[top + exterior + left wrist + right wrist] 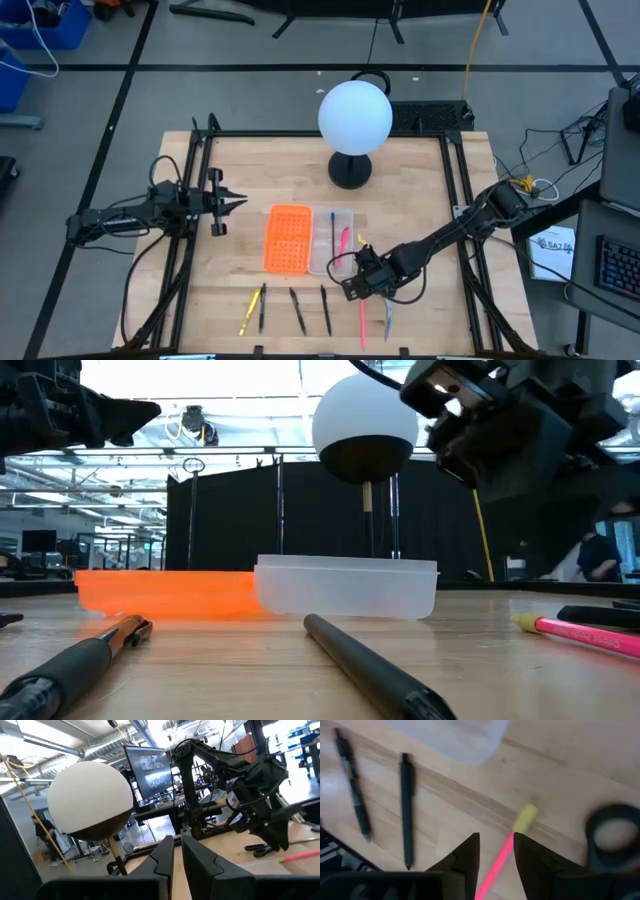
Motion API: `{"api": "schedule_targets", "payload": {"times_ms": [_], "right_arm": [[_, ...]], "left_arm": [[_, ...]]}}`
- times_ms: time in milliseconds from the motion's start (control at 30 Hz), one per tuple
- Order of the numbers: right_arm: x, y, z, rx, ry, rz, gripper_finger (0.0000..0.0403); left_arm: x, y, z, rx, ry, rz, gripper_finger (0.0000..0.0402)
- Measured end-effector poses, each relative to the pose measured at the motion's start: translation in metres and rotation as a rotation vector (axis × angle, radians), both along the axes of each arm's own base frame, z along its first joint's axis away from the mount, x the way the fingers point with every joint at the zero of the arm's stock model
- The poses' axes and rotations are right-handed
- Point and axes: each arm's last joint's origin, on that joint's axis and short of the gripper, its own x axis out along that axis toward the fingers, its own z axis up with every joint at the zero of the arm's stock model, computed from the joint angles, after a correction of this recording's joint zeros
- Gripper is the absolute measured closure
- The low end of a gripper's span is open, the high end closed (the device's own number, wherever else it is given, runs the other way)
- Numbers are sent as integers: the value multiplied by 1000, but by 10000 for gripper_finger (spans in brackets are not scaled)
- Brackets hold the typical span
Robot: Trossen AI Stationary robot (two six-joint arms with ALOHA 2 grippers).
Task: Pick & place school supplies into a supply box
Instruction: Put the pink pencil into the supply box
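The clear supply box (333, 241) lies beside an orange perforated rectangle (287, 238), with a blue and a pink pen inside it. A pink pen with a yellow cap (362, 312) lies flat on the table, scissors (388, 318) beside it. A yellow pencil (247, 314) and three black pens (297, 310) lie along the near edge. My right gripper (352, 285) hangs open above the pink pen (496, 862), a finger on each side of it and clear of it; the low view shows the pen (580, 632) on the wood and the gripper (500, 410) well above. My left gripper (232, 204) waits, slightly open, over the table's left part.
A lamp with a white globe (354, 116) on a black base stands at the far middle of the table. The scissors' black handle ring (615, 835) lies close to my right gripper. Black frame rails (196, 180) run along the table's left and right sides.
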Motion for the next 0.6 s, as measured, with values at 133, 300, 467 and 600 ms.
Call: {"api": "schedule_targets", "payload": {"times_ms": [133,300,467,600], "right_arm": [[5,6,13,13,9,-2,302],[1,-1,26,-105,102,7,307],[4,0,13,-135,137,11,308],[11,3,2,-134,153,43,308]], "left_arm": [[1,0,-3,0,34,1,355],[1,0,-3,5,36,3,355],[1,0,-3,14,36,5,355],[1,0,-3,27,36,8,355]]}}
